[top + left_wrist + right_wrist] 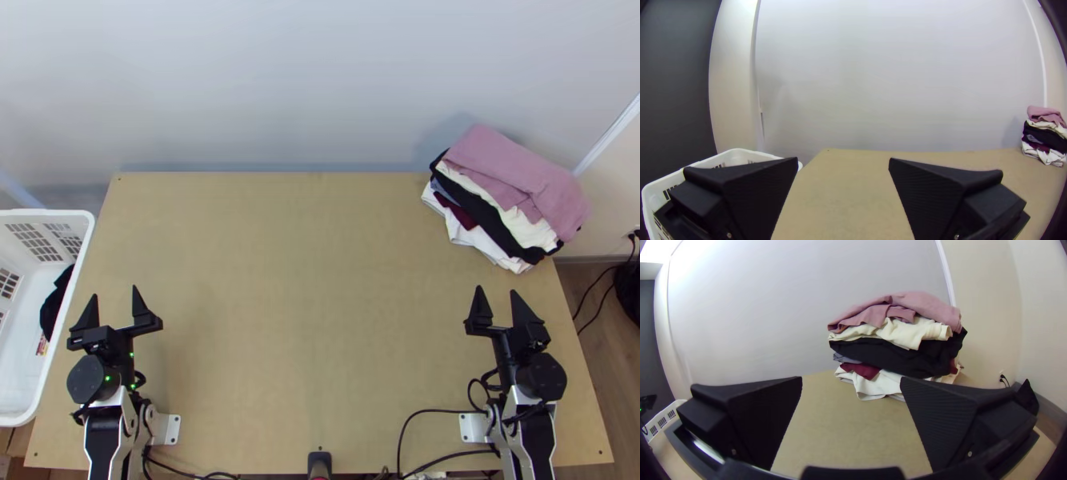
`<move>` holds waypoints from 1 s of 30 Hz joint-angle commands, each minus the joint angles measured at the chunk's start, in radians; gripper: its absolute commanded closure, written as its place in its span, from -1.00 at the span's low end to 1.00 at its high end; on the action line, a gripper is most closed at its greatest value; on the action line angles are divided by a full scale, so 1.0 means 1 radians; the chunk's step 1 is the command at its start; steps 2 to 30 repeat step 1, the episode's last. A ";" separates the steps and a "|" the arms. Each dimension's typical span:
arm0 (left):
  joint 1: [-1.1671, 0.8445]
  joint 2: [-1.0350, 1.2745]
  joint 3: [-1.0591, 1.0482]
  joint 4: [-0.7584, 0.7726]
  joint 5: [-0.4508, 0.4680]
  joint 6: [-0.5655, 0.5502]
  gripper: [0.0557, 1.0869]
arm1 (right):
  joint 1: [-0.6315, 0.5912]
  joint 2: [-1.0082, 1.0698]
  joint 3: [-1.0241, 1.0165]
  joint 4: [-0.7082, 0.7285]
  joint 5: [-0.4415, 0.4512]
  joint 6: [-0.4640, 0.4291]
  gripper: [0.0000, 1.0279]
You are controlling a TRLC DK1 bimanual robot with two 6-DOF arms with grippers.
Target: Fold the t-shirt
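Left claw (114,291) wide, white basket (50,213) beside it, dark thing (54,304) inside, maybe cloth; right claw (496,290) wide, clothes stack (516,172) just beyond!

Top view high, steeply down on table (312,312); wrist views low, facing wall (907,75); all share clothes pile (895,353)

- Light wooden counter (312,280).
- Smooth pale grey-white wall (280,80) behind the counter's far edge.
- Cream wall (989,306) beyond the counter's right side, with black plugs (1003,377) low down.
- Brownish wood-look floor (582,280) beside the counter's right edge.
- Dark grey wall (675,80) past the counter's left side.
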State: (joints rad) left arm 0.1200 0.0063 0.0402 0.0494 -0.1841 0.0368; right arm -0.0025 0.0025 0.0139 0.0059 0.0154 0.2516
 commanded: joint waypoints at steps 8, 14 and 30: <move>0.004 -0.006 -0.042 -0.011 0.002 -0.014 -0.92 | -0.004 -0.004 -0.005 -0.021 0.009 0.014 -0.94; 0.004 -0.006 -0.042 -0.011 0.002 -0.014 -0.92 | -0.004 -0.004 -0.005 -0.021 0.009 0.014 -0.94; 0.004 -0.006 -0.042 -0.011 0.002 -0.014 -0.92 | -0.004 -0.004 -0.005 -0.021 0.009 0.014 -0.94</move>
